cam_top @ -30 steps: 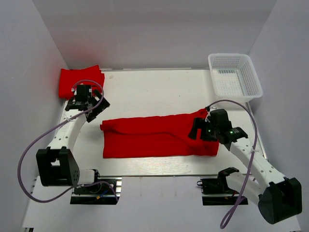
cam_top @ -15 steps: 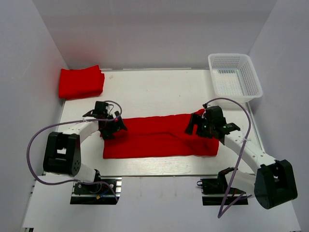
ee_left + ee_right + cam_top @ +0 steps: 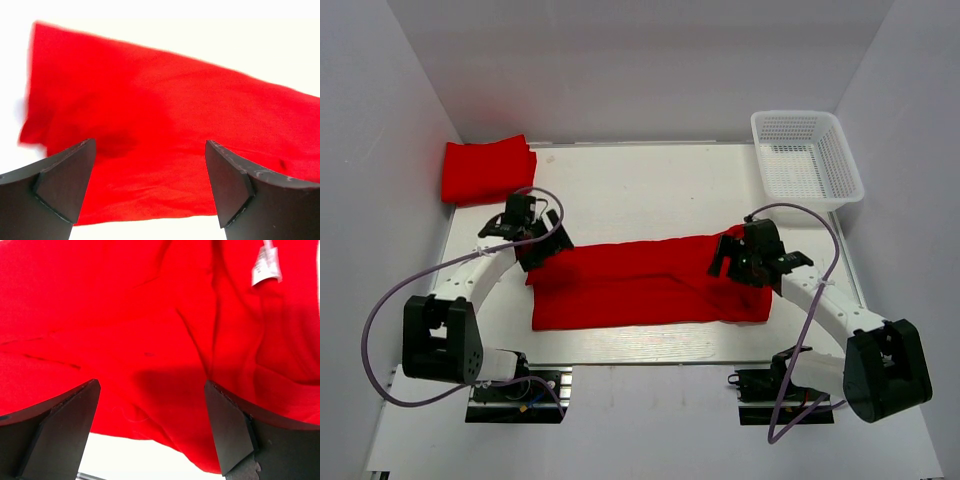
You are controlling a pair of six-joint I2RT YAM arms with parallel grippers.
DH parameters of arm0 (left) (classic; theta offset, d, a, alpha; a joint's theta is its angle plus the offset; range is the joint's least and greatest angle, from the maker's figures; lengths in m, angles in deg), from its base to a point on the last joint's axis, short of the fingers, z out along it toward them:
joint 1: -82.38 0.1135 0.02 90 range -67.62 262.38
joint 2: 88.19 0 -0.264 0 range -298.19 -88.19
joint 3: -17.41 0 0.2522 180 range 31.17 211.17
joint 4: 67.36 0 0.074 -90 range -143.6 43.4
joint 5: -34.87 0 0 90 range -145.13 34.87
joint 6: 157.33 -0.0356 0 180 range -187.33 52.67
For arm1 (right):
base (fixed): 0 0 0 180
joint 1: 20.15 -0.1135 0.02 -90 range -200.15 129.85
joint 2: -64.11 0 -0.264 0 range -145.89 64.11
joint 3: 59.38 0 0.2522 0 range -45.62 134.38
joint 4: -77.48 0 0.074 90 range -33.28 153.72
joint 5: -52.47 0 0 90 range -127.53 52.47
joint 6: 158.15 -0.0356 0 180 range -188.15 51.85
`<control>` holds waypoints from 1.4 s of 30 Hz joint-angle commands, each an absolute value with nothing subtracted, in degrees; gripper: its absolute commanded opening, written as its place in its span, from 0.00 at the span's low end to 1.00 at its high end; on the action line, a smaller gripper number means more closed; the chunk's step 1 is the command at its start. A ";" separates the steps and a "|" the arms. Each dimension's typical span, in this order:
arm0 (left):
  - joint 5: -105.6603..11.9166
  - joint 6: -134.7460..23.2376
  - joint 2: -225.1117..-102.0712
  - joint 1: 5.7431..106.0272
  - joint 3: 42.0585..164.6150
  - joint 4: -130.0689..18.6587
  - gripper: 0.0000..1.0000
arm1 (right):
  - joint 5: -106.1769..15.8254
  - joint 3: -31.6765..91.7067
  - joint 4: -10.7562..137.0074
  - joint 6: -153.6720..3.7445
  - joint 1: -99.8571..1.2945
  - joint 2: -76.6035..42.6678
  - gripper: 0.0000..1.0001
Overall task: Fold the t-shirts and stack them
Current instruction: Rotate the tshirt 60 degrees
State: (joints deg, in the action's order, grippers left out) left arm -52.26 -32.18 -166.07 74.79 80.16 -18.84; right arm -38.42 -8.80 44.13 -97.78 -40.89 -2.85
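Left wrist view puts the left gripper [image 3: 147, 182] in front: its two dark, wedge-shaped fingers [image 3: 62, 182] stand wide apart with nothing between them, over the left end of the spread t-shirt [image 3: 640, 285], whose red cloth shows soft shadows and a ragged end against white. Right wrist view has the right gripper [image 3: 150, 427] spread just as wide and also empty, over cloth that is more creased, with a small white label [image 3: 265, 265] sewn in at the upper right and a sliver of white below the hem; neither wrist view settles whether the fingertips touch the fabric. Only the top external view gives the layout: the left gripper sits at the far left corner of the spread t-shirt and the right gripper at its far right end. That shirt is a long, matte red band lying left to right across the middle of the table [image 3: 640, 190], with a lengthwise ridge running along it. A second shirt, the folded t-shirt [image 3: 487, 170], lies as a thick red pad at the far left corner, well apart from the first. A white mesh basket [image 3: 805, 165], rectangular with a rolled rim, stands at the far right corner. Bare white tabletop lies between the band's far edge and the back wall, with a narrower strip along the near edge; plain walls close in on the left, right and back.
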 commanded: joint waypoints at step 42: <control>-23.95 -39.37 -166.23 54.26 86.16 -4.03 1.00 | -59.77 75.23 58.26 -89.34 -42.92 -79.15 0.90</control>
State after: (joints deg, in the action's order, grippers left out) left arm -32.50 -35.17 -168.74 55.27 80.49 -6.18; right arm -55.73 75.70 50.62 -91.39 -42.31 -80.13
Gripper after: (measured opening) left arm 0.997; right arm 0.904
